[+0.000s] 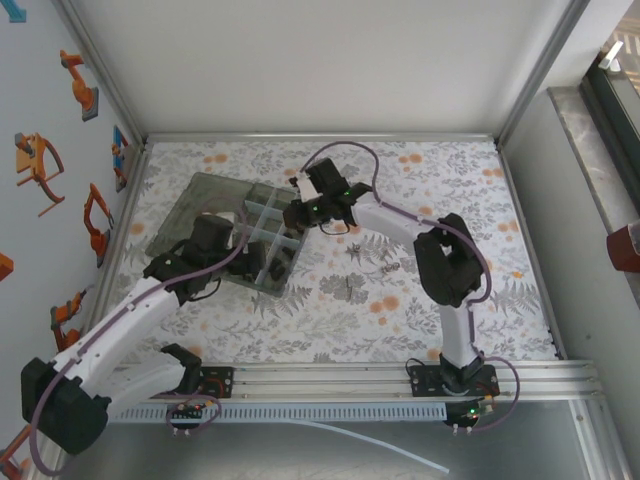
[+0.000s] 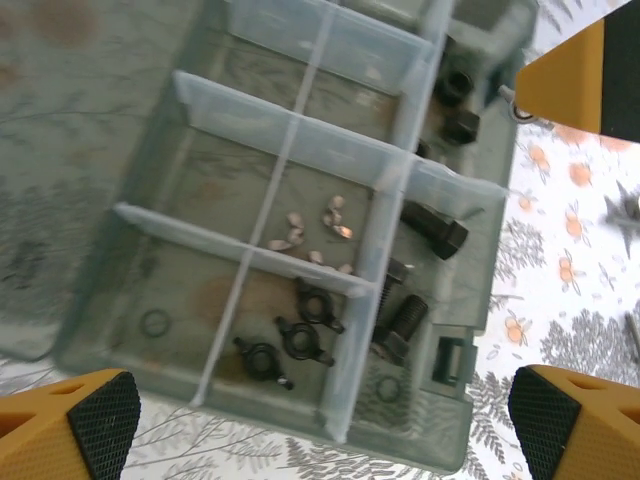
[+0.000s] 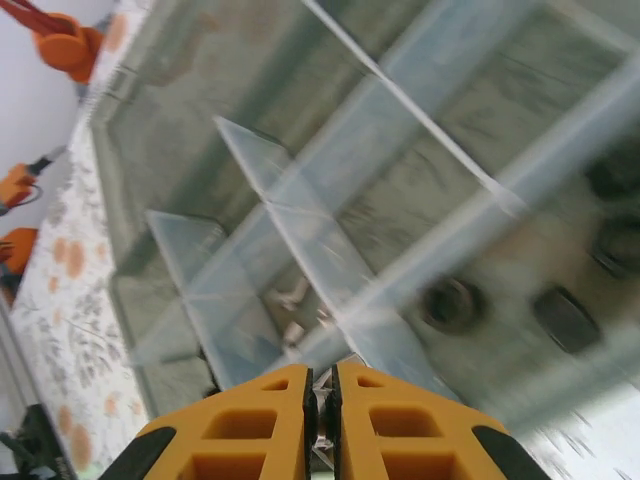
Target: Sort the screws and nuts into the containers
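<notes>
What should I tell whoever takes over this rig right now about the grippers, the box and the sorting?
Left gripper: wide open, empty, hovering over the translucent smoky-grey plastic organizer box.
Right gripper: shut, above the box's right side; I cannot tell whether it pinches a piece.
Done: black short screws lie in the edge compartments, black wing-shaped nuts share one cell, and small pale pieces sit in the next.
Left: check the floral tablecloth for loose pieces; some still lie to the right of the box.
</notes>
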